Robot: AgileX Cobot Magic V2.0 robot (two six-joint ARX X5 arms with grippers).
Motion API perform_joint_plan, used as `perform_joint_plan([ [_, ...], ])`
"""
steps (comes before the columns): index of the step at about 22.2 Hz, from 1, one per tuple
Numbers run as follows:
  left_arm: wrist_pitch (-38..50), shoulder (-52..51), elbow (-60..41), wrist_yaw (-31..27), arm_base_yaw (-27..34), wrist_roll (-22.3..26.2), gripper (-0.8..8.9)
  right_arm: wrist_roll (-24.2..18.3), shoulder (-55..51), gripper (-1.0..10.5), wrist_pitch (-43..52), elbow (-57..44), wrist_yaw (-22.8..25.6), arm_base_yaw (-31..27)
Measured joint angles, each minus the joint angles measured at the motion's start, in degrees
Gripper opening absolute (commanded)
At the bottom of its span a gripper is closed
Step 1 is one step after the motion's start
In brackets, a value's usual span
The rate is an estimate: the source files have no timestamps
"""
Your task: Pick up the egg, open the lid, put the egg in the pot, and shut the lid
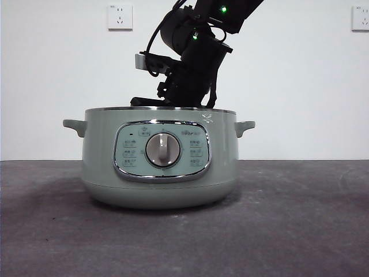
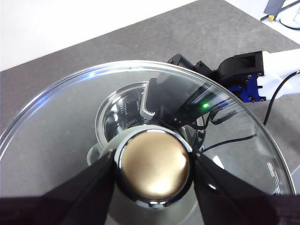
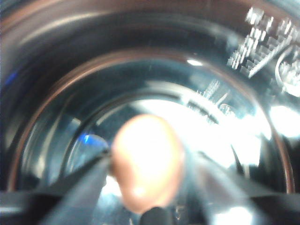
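The pale green pot point(image 1: 161, 173) stands mid-table with its top uncovered. My right arm point(image 1: 190, 63) reaches down into it from above, and its jaws are hidden below the rim in the front view. In the right wrist view my right gripper point(image 3: 149, 171) is opening around the reddish-brown egg point(image 3: 147, 159) inside the shiny inner bowl point(image 3: 56, 117). My left gripper point(image 2: 154, 171) is shut on the knob point(image 2: 154, 161) of the glass lid point(image 2: 61, 112) and holds it above the pot. The pot's bowl point(image 2: 112, 117) and the right arm point(image 2: 173, 98) show through the glass. The lid is out of the front view.
The dark grey table point(image 1: 288, 231) runs to a white wall with two sockets point(image 1: 120, 16) point(image 1: 360, 17). A blue and white arm part with black cables point(image 2: 255, 75) sits beyond the pot in the left wrist view.
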Motion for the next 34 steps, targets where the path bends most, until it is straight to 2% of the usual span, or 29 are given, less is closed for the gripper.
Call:
perform_joint_plan([
  [3, 0.28, 0.04, 0.0, 0.0, 0.0, 0.0, -0.08, 1.18, -8.26, 4.8, -0.9, -0.07, 2.45, -0.13],
  [6, 2.05, 1.79, 0.02, 0.02, 0.0, 0.0, -0.08, 3.41, -20.31, 4.8, -8.79, -0.07, 11.02, -0.92],
  [8, 4.46, 4.74, 0.02, 0.39, 0.0, 0.0, -0.08, 7.02, -29.4, 4.7, -15.12, -0.07, 13.4, -2.21],
  [12, 8.24, 11.5, 0.07, 2.86, -2.12, 0.0, -0.08, 9.22, -43.06, 4.7, -18.99, -0.07, 13.53, -4.92],
  [17, 12.94, 19.85, 0.07, 2.8, -3.87, 0.02, -0.08, 9.44, -53.81, 4.7, -20.68, -0.07, 13.64, -4.9],
  [26, 18.73, 30.62, 0.07, 2.62, -5.09, 0.68, -0.08, 9.44, -62.58, 4.7, -22.91, -0.07, 13.62, -4.9],
  [34, 21.35, 36.5, 0.07, 1.29, -5.31, 1.4, -0.08, 9.44, -65.29, 4.7, -23.43, -0.07, 13.64, -4.9],
])
